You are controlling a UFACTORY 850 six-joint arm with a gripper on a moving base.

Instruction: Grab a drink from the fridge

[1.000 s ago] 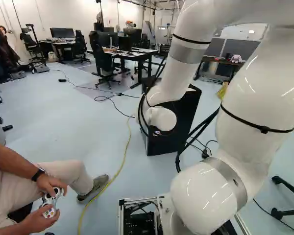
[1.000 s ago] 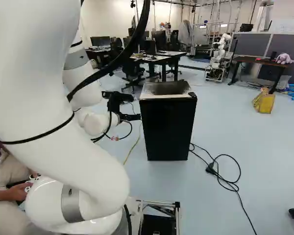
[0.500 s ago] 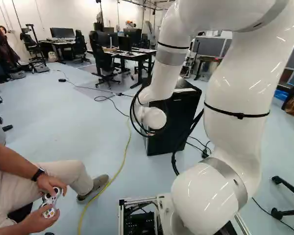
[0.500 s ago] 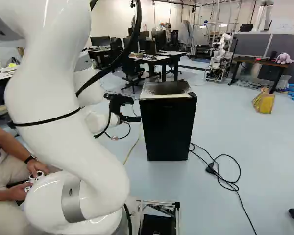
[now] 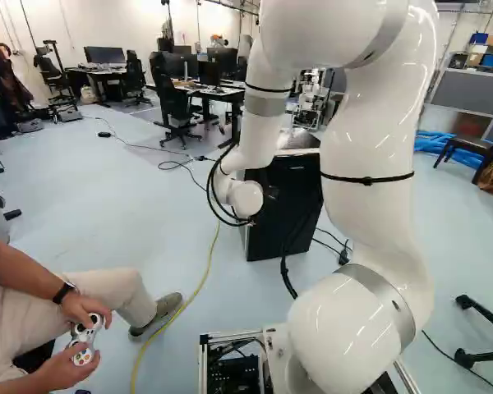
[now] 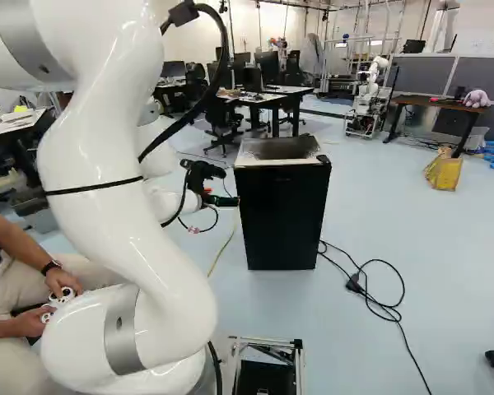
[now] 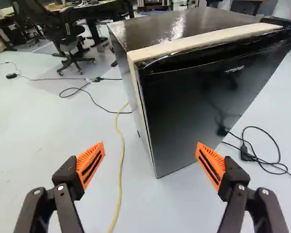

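Ahead of my base, mid-view in the right base view, the black fridge (image 6: 300, 158) stands upright on the floor (image 6: 395, 239), its door (image 6: 280, 218) closed. I have the gripper (image 6: 230, 201) near its left side, orange-padded fingers spread wide; a yellow cable (image 7: 120, 170) lies beyond.

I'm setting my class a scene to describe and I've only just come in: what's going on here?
A white robot arm is reaching towards a small black fridge, presumably to fetch a drink. Its tool is open ahead of a corner of the fridge, gripping nothing. The door looks shut, and no drink is in sight. Beside the arm, a seated person holds a game controller in both hands; whether it steers the arm, I can't tell.
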